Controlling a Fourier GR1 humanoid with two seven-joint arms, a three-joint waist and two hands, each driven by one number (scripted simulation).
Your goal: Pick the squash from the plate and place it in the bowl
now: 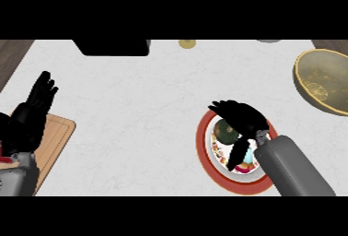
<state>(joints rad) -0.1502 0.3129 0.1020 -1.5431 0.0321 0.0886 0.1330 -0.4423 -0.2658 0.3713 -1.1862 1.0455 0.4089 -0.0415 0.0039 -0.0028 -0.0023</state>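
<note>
Beneath the right hand (239, 117), a dark-green squash (225, 133) lies on the plate (204, 150).

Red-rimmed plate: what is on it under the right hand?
A dark green squash lies on the red-rimmed round plate, partly covered by the black right hand. What else lies beneath the hand and grey forearm is hidden.

The counter (136, 106) looks like pale stone, matt, with faint grey veining. The cutting board (58, 138) is light, smooth wood. The bowl (326, 69) has a brassy, metal-like sheen and a speckled inside. The plate (202, 147) looks like glazed ceramic, with a red rim and a patterned white centre. The squash (225, 131) has a dark green, dull rind. Both hands, left (37, 99) and right (241, 115), are matt black; the right forearm (292, 168) is smooth grey.
</note>
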